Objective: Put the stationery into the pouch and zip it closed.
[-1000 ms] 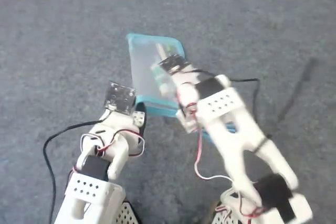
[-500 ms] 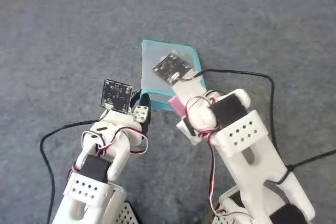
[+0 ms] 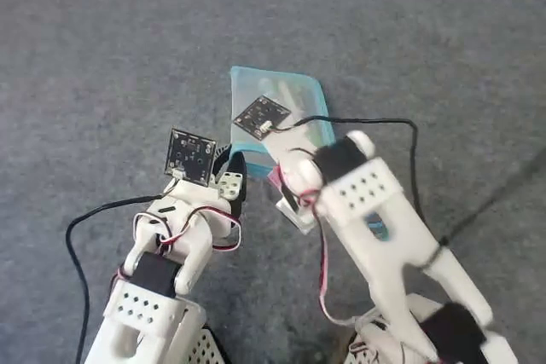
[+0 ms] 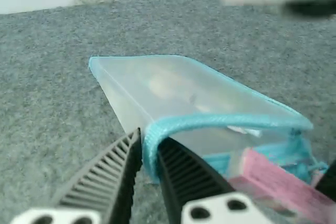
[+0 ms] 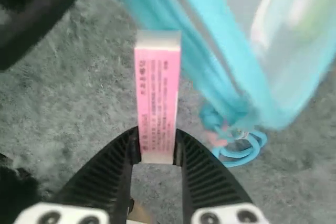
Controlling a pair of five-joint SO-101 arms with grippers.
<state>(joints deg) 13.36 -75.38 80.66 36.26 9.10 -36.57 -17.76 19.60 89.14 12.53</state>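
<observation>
We see pink eraser (image 5: pixel 157 98) clamped in right gripper (image 5: pixel 157 139), its long axis aimed at pouch (image 3: pixel 294 91) mouth just ahead, upper centre of high view. Left gripper (image 4: pixel 149 153) pinches the pouch's teal rim.

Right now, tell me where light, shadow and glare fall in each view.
High view: soft, even light on the grey surface, with only faint shadows by the arms. Left wrist view: the pouch lets light through with no hard glare, and the left pincer is shut on its teal rim. Right wrist view: the pink eraser in the right pincer is evenly lit.
</observation>
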